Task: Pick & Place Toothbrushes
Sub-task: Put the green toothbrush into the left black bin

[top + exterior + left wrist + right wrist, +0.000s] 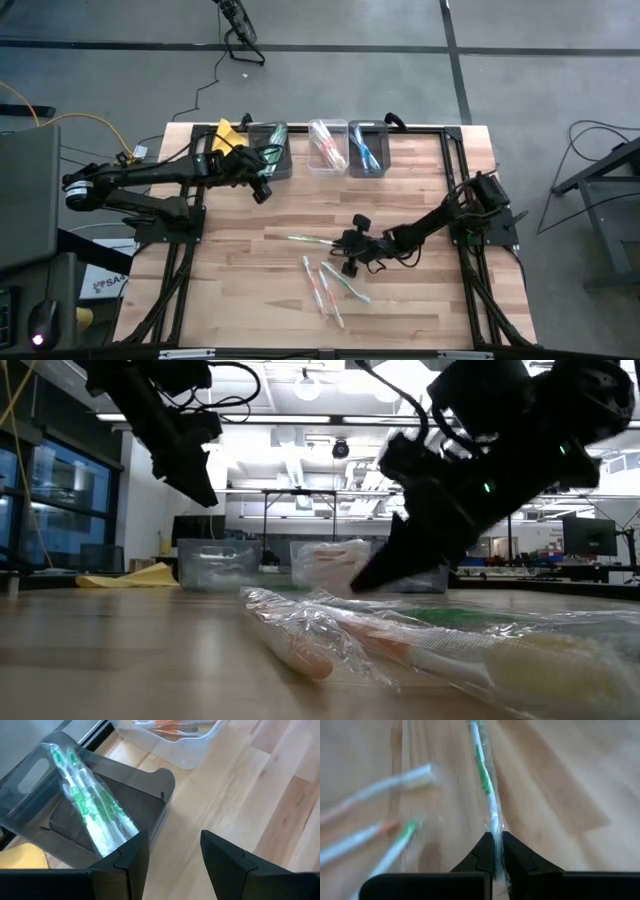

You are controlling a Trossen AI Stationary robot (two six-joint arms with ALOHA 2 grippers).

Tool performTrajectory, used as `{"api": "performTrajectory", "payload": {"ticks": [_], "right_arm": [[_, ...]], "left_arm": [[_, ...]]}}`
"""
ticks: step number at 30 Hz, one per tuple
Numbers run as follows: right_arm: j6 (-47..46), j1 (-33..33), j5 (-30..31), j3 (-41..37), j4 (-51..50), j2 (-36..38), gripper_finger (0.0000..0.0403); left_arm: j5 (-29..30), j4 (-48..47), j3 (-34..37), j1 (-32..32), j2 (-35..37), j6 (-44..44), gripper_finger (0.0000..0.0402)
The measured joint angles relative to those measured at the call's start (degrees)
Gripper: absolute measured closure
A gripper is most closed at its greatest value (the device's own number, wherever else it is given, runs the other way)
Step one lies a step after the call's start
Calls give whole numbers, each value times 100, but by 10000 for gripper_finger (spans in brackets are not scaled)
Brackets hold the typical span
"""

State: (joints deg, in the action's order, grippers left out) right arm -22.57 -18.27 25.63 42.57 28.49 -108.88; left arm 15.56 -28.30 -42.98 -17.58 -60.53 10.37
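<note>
The right gripper (495,851), low over the middle of the table (240,310), has its fingers pressed together on one end of a green-and-white wrapped toothbrush (485,780); the thin wrapper is pinched between the tips, and the rest of the brush is carried just off the wood, pointing away from the fingers. Gripping an end, rather than the middle, presumably leaves the shaft free to swing clear of its neighbours. Those loose toothbrushes (325,285) lie just beside it, toward the near edge, fanned out so that each can be taken singly. Three bins stand in a row along the far edge, apparently sorted by colour: the dark bin (125,800) holds green brushes, the clear bin (327,147) pink ones, the third bin (367,147) blue. The left gripper (172,865) hangs above the dark bin with its fingers apart and empty, waiting.
</note>
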Motion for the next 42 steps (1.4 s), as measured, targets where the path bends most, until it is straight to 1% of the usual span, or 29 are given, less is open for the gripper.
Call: {"api": "performTrajectory", "payload": {"ticks": [3,5,7,9,11,14,16,19,21,25,26,28,29,31,37,42], "right_arm": [[196,121,12,0,-75,284,393],[329,228,-12,0,-326,543,393],[391,369,-61,2,-489,775,393],[482,506,-71,2,-809,1037,393],[534,680,-139,2,-869,1222,393],[636,931,-327,31,-904,1423,393],[635,1105,-513,118,-890,1453,393],[636,1338,-728,280,-990,1458,393],[630,1468,-758,398,-1072,1451,393],[639,1631,-833,571,-1161,1438,393],[667,1657,-920,625,-1162,1439,393],[724,1684,-1042,696,-1188,1440,393],[731,1688,-1038,717,-1208,1440,393],[743,1693,-1021,755,-1198,1438,393],[573,1688,-1026,757,-1404,1439,393],[352,1671,-1173,758,-1516,1440,393]], "left_arm": [[-141,73,0,0,0,-175,231],[-263,180,0,0,0,-308,231],[-516,289,0,-2,0,-535,231],[-954,440,0,-2,-20,-803,231],[-1392,623,0,0,-56,-1042,231],[-1737,860,-1,37,-139,-1549,231],[-1795,897,3,142,-222,-1943,231],[-1774,1100,4,389,-355,-2549,231],[-1769,1138,4,548,-457,-2936,231],[-1659,1183,4,844,-609,-3444,231],[-1503,1180,4,913,-645,-3461,231],[-1005,1176,4,1015,-725,-3460,231],[-763,1176,2,1064,-763,-3461,231],[-472,1110,2,1102,-810,-3512,231],[-324,1261,2,1099,-841,-3580,231],[-176,1345,2,1086,-837,-3718,231]]}}
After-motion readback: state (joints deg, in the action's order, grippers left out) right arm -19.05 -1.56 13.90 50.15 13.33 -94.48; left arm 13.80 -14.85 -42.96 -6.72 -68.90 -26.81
